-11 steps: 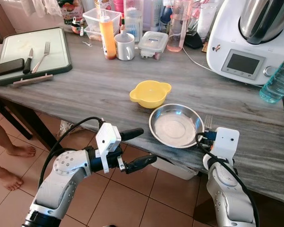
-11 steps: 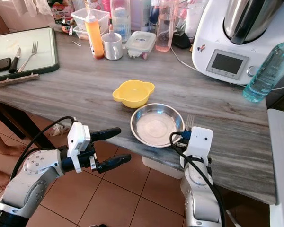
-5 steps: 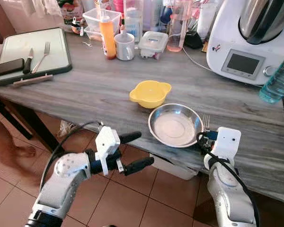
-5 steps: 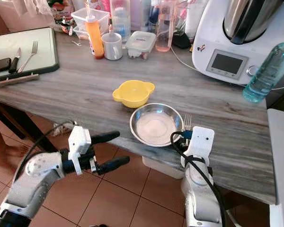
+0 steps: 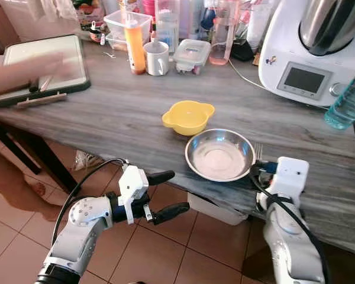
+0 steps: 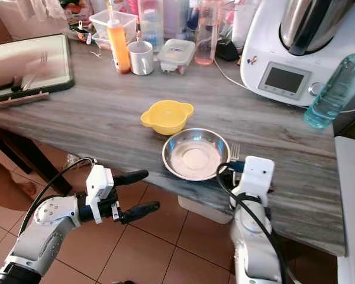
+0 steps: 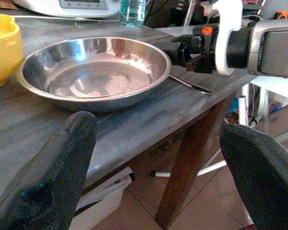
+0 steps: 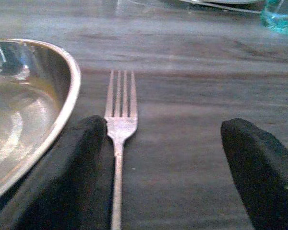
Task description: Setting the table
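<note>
black-fingered left gripper (image 5: 165, 193) hangs off grey wood-grain table (image 5: 106, 112) edge, over tiled floor, fingers spread, holding nothing. right gripper (image 8: 163, 167) at near edge — fingers parted, released, straddling silver metal fork (image 8: 119, 143) lying flat, just right of round shiny steel bowl (image 5: 219, 155). small yellow plastic bowl (image 5: 188, 116) beyond. far left, blurred person's hand (image 5: 15, 74) over white cutting board (image 5: 44, 59).
</note>
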